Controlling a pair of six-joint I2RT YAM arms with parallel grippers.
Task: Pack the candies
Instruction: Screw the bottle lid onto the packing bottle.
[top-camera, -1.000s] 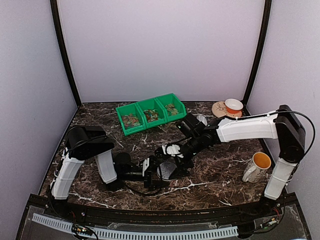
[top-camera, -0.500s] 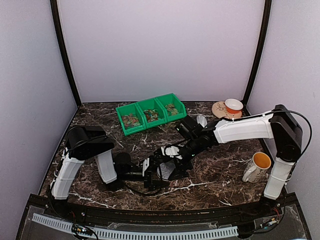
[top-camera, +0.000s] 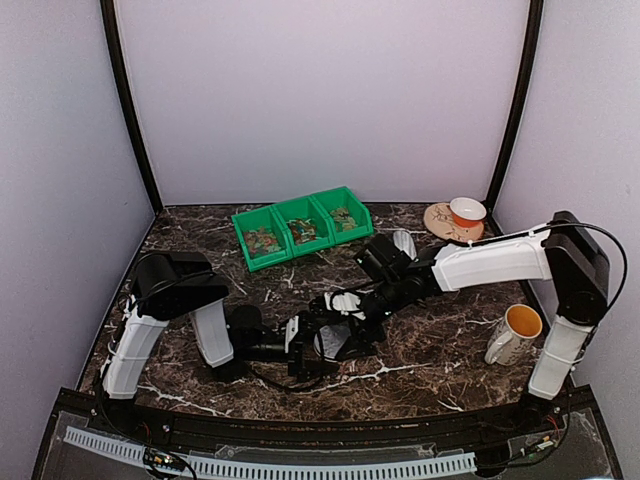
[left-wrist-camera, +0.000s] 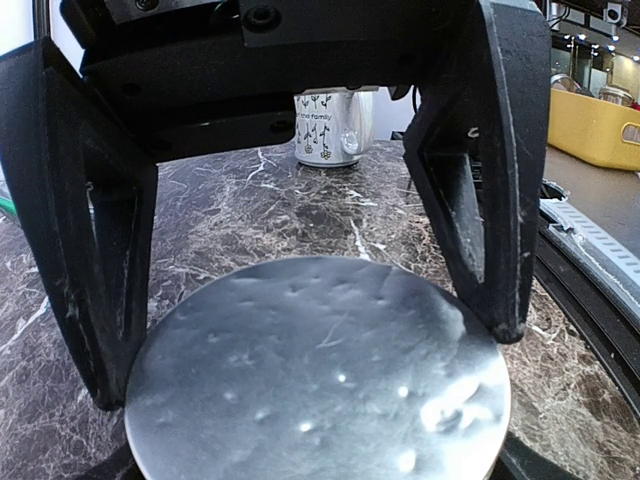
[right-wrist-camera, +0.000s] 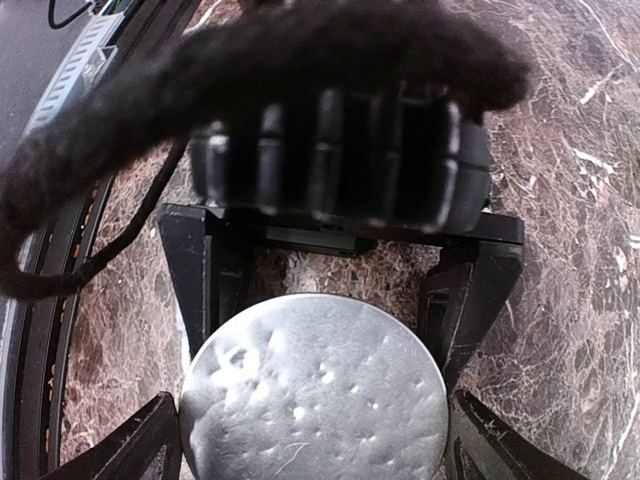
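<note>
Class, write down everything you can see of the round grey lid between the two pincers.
The lid is a round, flat, dull silvery-grey disc, metal-looking, its top pitted with small dents. It lies level, face up, above the marble table. The left pincer clamps its rim at both sides; the right pincer grips it too.

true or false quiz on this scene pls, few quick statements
1. The green bins hold candies. True.
2. The mug lies on its side. False: it stands upright at the right of the table.
3. The left gripper has a finger on each side of the grey-lidded jar. True.
4. The right gripper is shut on the jar. True: its fingers grip it, one on either side of the lid.
5. The orange-and-white cup sits in the far left corner. False: it is in the far right corner.
</note>
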